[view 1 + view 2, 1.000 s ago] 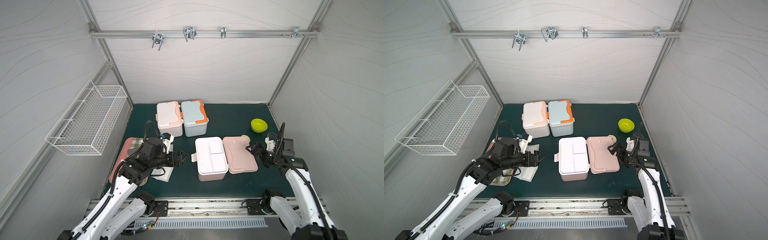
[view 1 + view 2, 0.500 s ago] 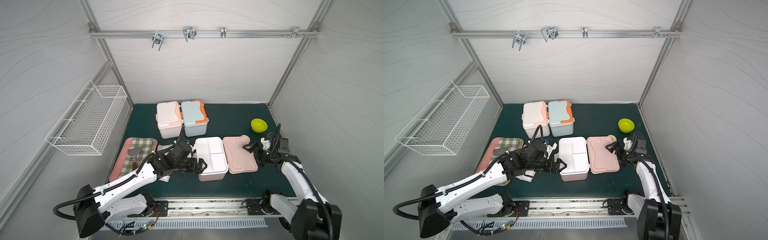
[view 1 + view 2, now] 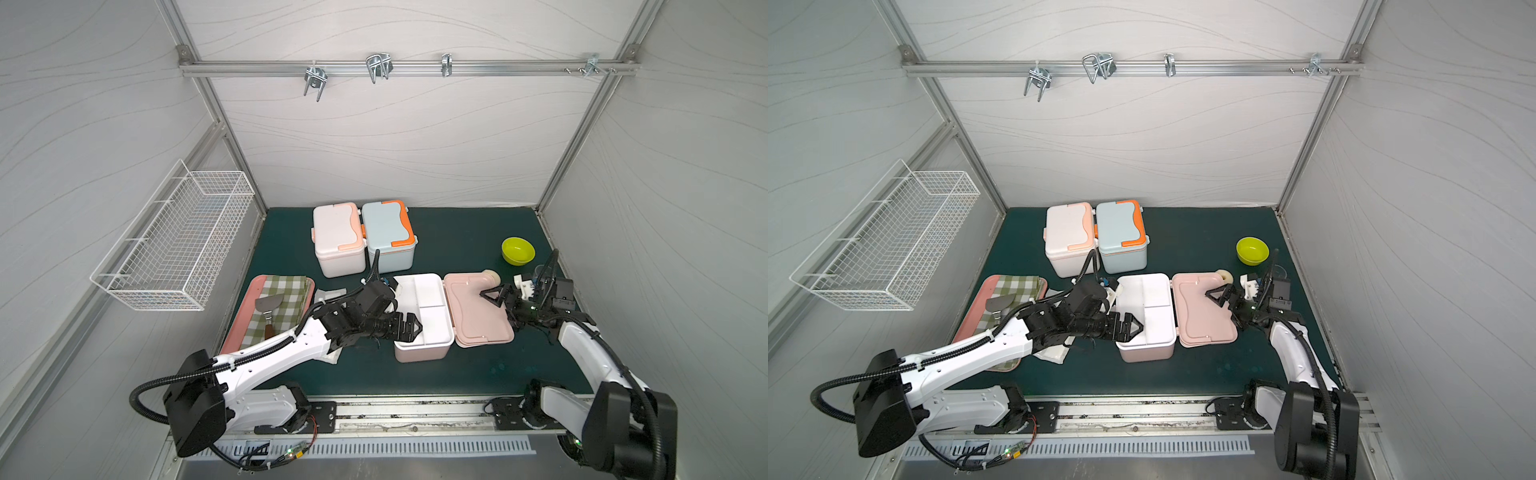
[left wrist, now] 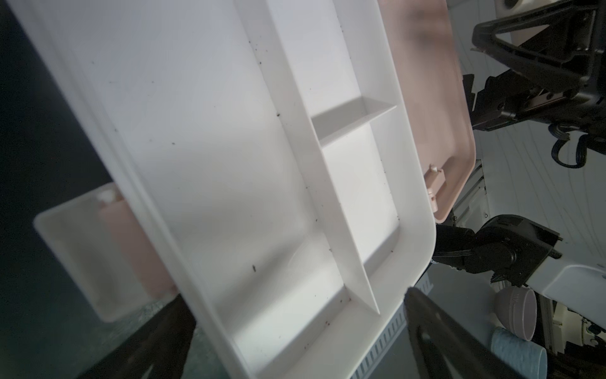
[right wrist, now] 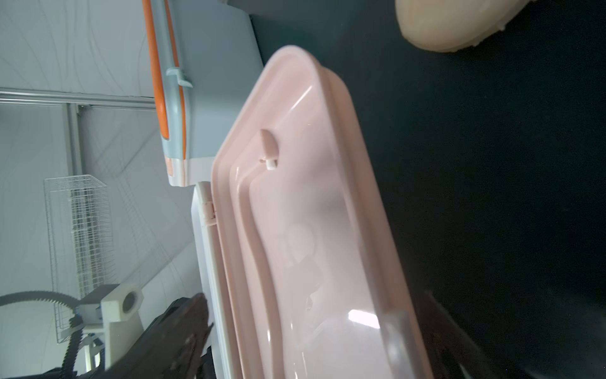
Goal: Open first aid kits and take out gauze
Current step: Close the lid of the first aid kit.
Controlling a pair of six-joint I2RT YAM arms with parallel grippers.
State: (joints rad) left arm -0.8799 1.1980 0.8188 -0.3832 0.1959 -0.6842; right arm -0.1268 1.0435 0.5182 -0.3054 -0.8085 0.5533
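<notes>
Centrally on the green table (image 3: 457,374), the dusty pink kit (image 3: 422,353) stands open, its white divided insert (image 3: 419,297) bare and its lid (image 3: 473,320) folded flat to the right. The left arm (image 3: 270,361) reaches in from the lower left. Its jaws are spread wide at the kit's lower left edge, over the insert, and grasp nothing. The right arm (image 3: 582,345) comes from the lower right, and its jaws are likewise released, hovering over the lid's right edge. Gauze (image 3: 330,296) in crinkly pouches lies on the table between the pink tray (image 3: 243,328) and the open kit, partly hidden under the left arm, so their number cannot be told. Toward the top, the white and peach kit (image 3: 337,232) and the blue and orange kit (image 3: 388,228) sit closed, touching side by side. A green bowl (image 3: 518,250) sits at the right, with a tape roll (image 3: 491,276) by the lid's upper right corner.
</notes>
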